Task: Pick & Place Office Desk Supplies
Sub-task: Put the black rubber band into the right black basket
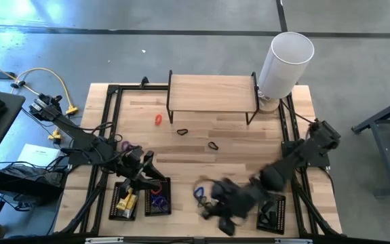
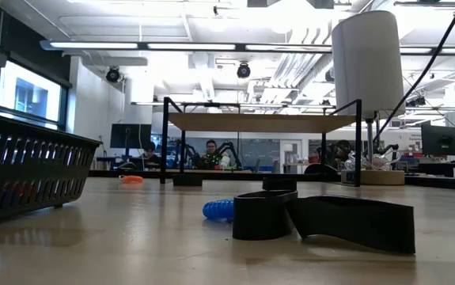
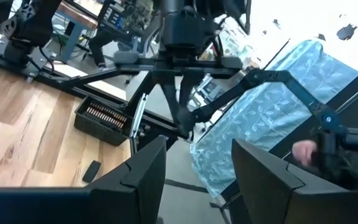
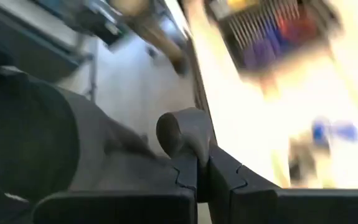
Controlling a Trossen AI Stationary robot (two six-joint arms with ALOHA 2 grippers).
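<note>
My left gripper (image 3: 191,177) has its fingers parted, a clear gap between them and nothing in it; in my left wrist view they hang over the table's near edge, looking out past the frame. From above, that gripper (image 1: 145,165) sits over the near-left mesh trays (image 1: 140,198). One tray holds yellow packets (image 1: 126,200), the one beside it purple and blue loops (image 1: 158,198), lying flat in a jumble, so I can't give them a direction.

My right gripper (image 4: 203,177) has its fingers pressed together, pads meeting, and a black band is pinched between them. From above it is blurred (image 1: 223,207), raised well up near the front edge beside the near-right tray (image 1: 272,215) with dark pieces inside.

Just beside it lies a blue loop (image 1: 199,192), flat on the wood. In the low view, the blue loop (image 2: 218,209) shows as a ribbed blue lump just behind a black band (image 2: 322,218) lying on edge, its long side running across the table.

Further out, an orange loop (image 1: 159,120) sits near the wooden shelf (image 1: 211,93). Two black loops (image 1: 182,131) lie flat mid-table, well apart from both grippers, the second one (image 1: 213,146) to the right. A purple loop (image 1: 127,146) lies by my left arm. The white cylinder (image 1: 285,62) stands at the far right corner.
</note>
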